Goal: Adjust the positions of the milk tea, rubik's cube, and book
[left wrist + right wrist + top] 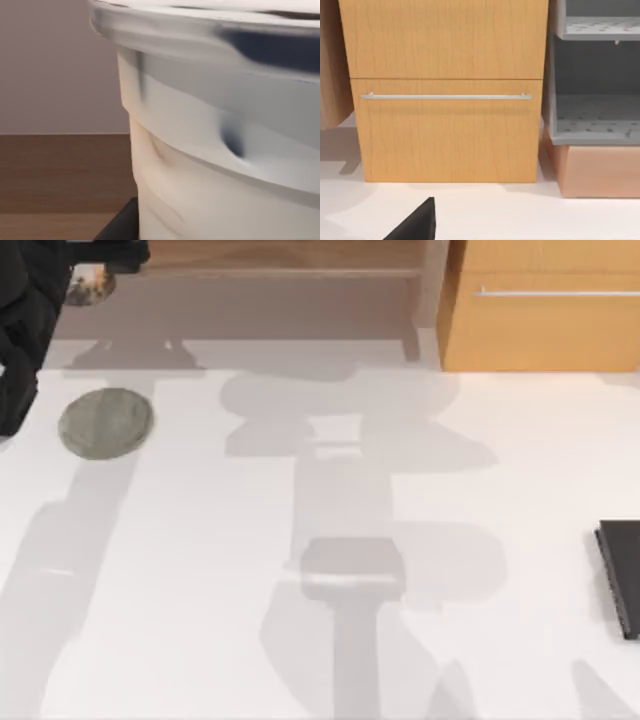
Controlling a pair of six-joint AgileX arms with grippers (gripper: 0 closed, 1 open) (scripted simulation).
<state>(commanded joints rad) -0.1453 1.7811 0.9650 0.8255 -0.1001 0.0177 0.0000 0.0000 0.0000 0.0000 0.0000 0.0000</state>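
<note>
- Milk tea (210, 150) is filling my left wrist view, lid rim up close (likely being carried; grip itself hidden, so I can't tell).
- My left arm (25, 330) is sitting at the table's far-left edge, beside the grey disc (105, 423).
- Black slab (622, 575) is lying at the right edge.
- Right arm is facing the wooden cabinet (447, 100), apparently idle.

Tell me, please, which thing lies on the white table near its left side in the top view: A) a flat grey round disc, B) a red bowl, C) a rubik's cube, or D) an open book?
A: the flat grey round disc lies on the white table near its left side, far from the black flat slab at the right edge.
</note>
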